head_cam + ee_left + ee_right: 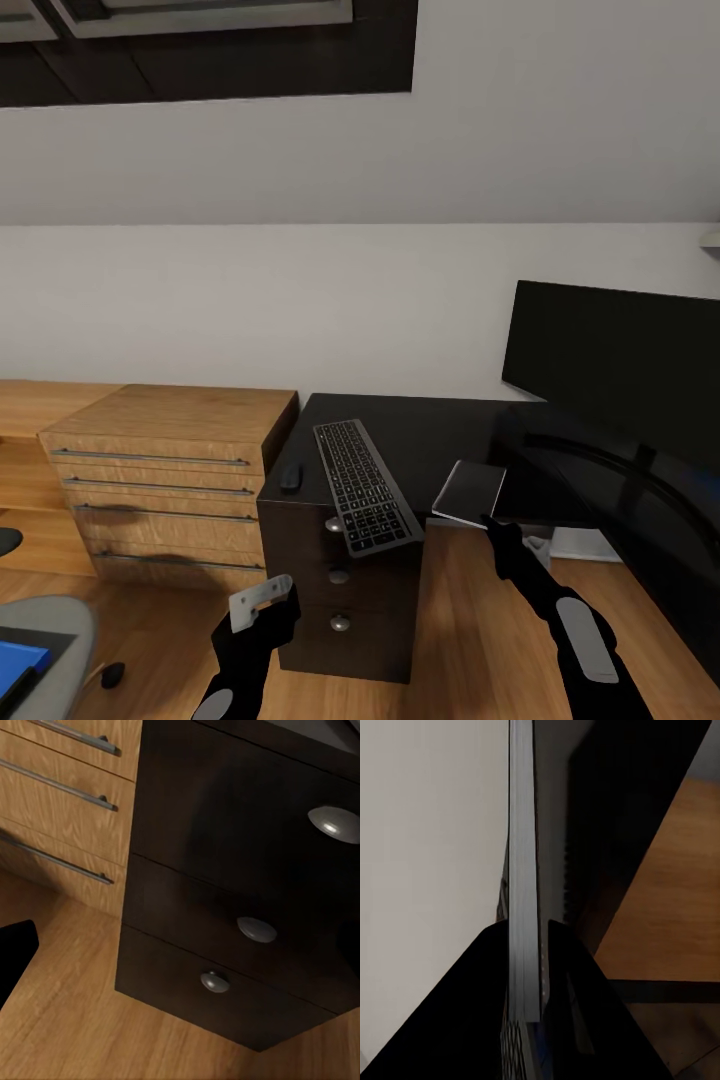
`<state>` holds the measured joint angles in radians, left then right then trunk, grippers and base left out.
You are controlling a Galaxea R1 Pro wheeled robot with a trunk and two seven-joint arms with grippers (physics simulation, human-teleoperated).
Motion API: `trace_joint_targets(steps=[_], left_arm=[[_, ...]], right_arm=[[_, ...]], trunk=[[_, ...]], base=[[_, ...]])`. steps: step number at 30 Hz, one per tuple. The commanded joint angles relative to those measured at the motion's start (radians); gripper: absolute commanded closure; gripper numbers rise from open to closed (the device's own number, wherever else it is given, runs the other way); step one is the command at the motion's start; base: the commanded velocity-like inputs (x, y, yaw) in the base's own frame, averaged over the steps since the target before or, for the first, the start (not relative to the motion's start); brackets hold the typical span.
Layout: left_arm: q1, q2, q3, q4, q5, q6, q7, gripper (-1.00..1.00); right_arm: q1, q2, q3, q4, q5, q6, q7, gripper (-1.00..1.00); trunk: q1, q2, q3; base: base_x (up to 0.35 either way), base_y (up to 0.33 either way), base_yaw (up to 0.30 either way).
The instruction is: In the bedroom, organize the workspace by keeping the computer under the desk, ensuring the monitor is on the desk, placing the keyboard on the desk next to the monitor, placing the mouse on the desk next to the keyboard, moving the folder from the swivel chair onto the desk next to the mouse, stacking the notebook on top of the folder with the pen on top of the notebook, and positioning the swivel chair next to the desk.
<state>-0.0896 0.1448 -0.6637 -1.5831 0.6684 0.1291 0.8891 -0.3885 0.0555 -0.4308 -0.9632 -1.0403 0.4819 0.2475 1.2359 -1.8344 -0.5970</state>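
Note:
My right gripper [490, 521] is shut on the thin grey notebook [470, 491], which lies tilted over the front edge of the black desk [430, 425]. In the right wrist view the notebook [523, 870] runs edge-on between the gripper [526, 928] fingers. The keyboard [364, 486] lies on the desk, overhanging its front, with the mouse [291, 476] to its left. The monitor [620, 365] stands at the right. My left gripper [265, 602] hovers open before the desk's drawer unit [240, 870]. The blue folder [20, 665] rests on the swivel chair [55, 625]. The pen is out of view; the computer shows in part under the desk.
A light wooden drawer chest [165, 470] stands against the desk's left side, its handles also in the left wrist view [67, 787]. Wooden floor [480, 640] spreads under the desk between my arms. A white wall rises behind.

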Motion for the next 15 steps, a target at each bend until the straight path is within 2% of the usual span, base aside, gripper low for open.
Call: trace_joint_targets(steps=[1,15], left_arm=[[-0.001,0.001,-0.002,-0.002,0.002,0.006,0.007,-1.00],[-0.001,0.001,-0.002,-0.002,0.002,0.006,0.007,-1.00]], right_arm=[[-0.001,0.001,-0.005,-0.001,-0.005,0.009,0.003,-1.00],[-0.001,0.001,-0.003,-0.001,0.000,0.009,0.006,-1.00]], trunk=[[0.000,-0.001,-0.001],[0.000,-0.001,-0.001]], base=[[0.000,0.000,0.000],[0.000,0.000,0.000]])
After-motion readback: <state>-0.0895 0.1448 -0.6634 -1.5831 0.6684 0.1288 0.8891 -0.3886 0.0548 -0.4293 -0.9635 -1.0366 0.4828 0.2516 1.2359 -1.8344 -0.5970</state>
